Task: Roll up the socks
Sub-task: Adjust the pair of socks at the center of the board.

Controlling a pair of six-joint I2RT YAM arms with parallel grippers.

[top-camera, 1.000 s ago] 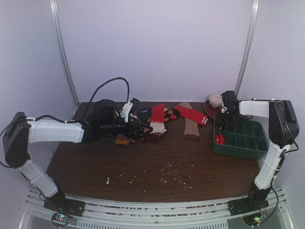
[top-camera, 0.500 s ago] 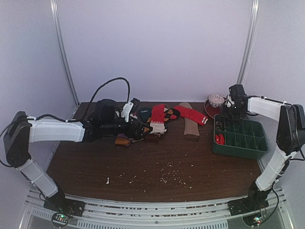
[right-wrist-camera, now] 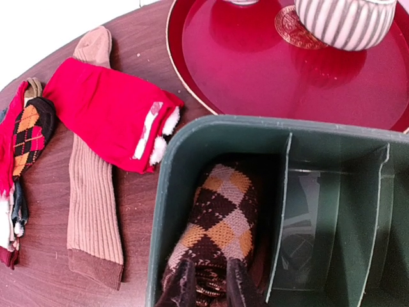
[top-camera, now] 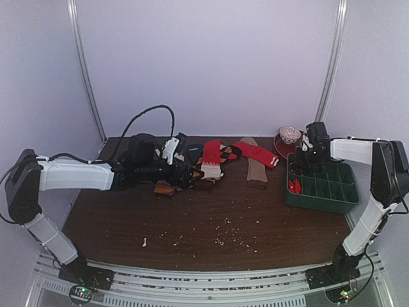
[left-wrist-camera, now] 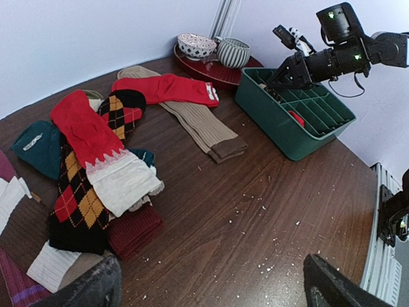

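The right end effector (right-wrist-camera: pixel 208 284) was clamped on the rolled argyle sock (right-wrist-camera: pixel 220 217) in the green tray's (right-wrist-camera: pixel 211 128) corner compartment, apparently stowing it. The red sock (right-wrist-camera: pixel 108 115) lay unrolled just outside that corner. Well away from the tray, the left end effector (left-wrist-camera: pixel 211 281) gaped.

The left arm (top-camera: pixel 73 176) and the right arm (top-camera: pixel 365 222) were made of white tubes with black joints. A thin black cable (top-camera: pixel 150 112) looped up over the left arm. The right arm had a black box at its base with small green lights (left-wrist-camera: pixel 330 13), its fingers (right-wrist-camera: pixel 185 284) were dark and thin, and tiny coloured lights (top-camera: pixel 82 292) glowed at the bases.
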